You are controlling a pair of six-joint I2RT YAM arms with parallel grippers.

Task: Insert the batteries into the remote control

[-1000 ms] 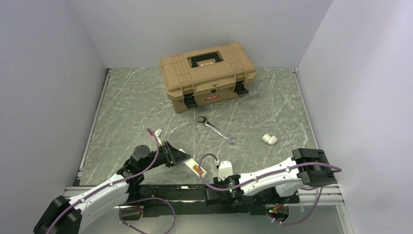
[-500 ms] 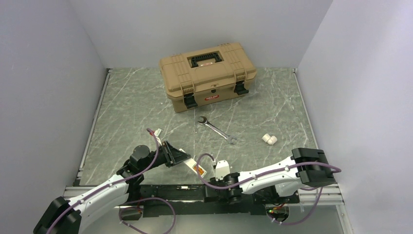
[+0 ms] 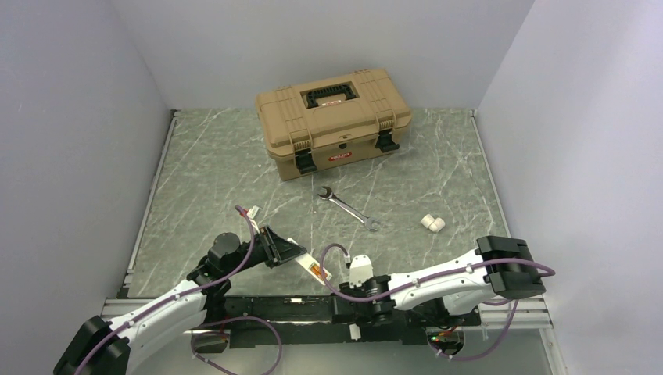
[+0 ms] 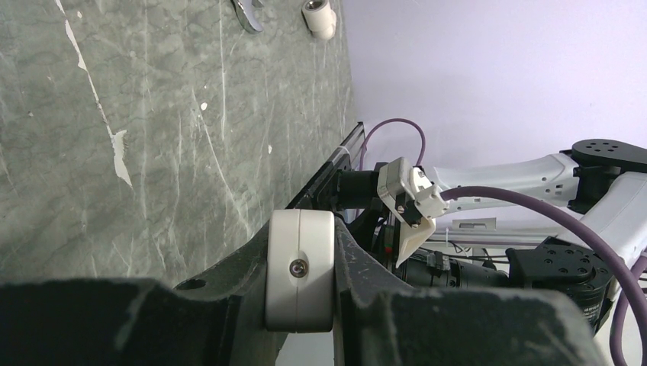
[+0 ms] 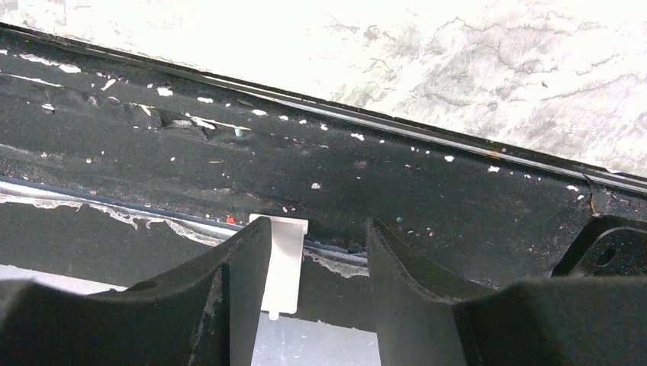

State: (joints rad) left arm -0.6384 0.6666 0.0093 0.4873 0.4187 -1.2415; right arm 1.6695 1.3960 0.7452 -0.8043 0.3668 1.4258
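Firmly inside the left pincer [image 4: 299, 253], the remote control [image 4: 300, 286].

Worktop [image 3: 219, 172]: grey-green marble-look slab, smooth, low sheen. Toolbox [image 3: 344, 134]: tan moulded plastic, matt, ribbed, with black plastic latches and handle. Wrench [image 3: 348, 207]: bright polished steel. Small fitting [image 3: 432, 223]: white plastic, smooth. Remote control [image 4: 300, 259]: white plastic, smooth satin shell, small metal screw in the end. Right pincer [image 5: 313, 248]: matt black plastic, slightly grainy. Base rail [image 5: 381, 175]: black, scuffed, flecked white. Cables [image 4: 526, 210]: purple glossy sheath.
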